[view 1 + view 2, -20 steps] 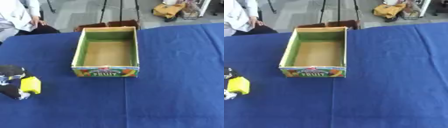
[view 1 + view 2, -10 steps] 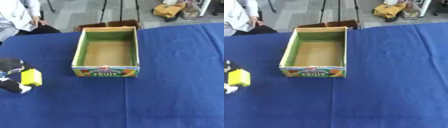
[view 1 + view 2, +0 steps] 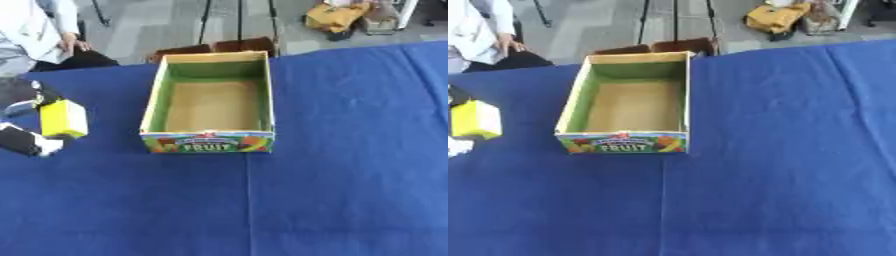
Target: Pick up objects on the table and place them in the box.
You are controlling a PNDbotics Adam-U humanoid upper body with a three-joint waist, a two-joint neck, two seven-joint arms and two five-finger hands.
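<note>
Yellow block is in my left hand, fingers curled round it, held above the blue table at the view's left edge. To the hand's right and apart from it sits the open fruit box, nothing inside, "FRUIT" label on its near wall. Right hand isn't visible in either view.

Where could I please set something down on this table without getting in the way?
The blue table is bare right of the box and across the whole near strip in front of it. The box's floor is also empty. It is crowded only at the left edge, where the left hand holds a yellow block beside the box.
</note>
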